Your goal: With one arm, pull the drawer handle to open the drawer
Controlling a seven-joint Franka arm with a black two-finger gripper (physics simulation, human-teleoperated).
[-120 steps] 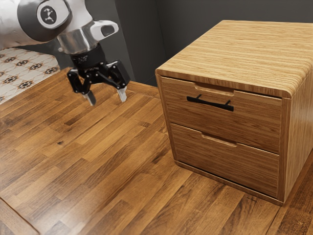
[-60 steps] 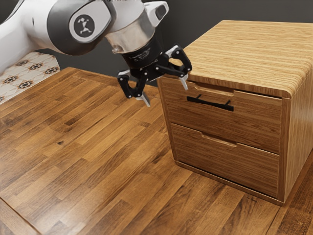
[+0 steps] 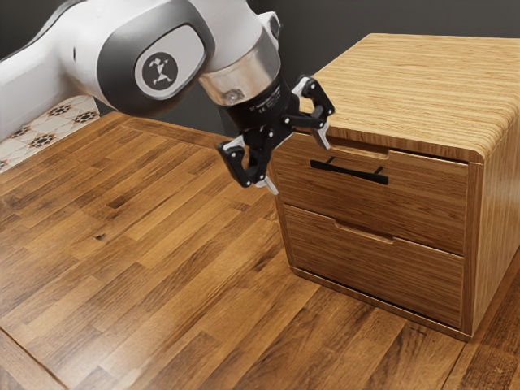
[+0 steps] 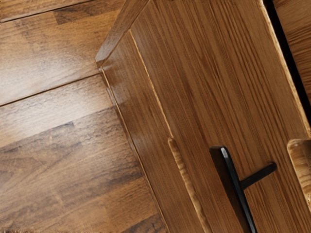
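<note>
While the wooden surface (image 3: 146,268) takes up the foreground, the gripper (image 3: 296,165) hangs at the cabinet's (image 3: 422,89) front corner on the exterior view's left, fingers spread wide with nothing between them. Black drawer handle (image 3: 349,171) sits just beside it toward the exterior view's right, untouched, on the upper drawer (image 3: 406,203), which looks flush and shut. Wrist view has that drawer handle (image 4: 233,187) close by the hand. Dark wall (image 3: 325,32) behind.

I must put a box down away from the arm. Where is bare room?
Bare: the dark plank surface in front of the light wooden two-drawer cabinet, and its flat top. Crowded: the corner of the upper drawer, where the open black two-finger gripper hangs near the thin black bar handle.
</note>
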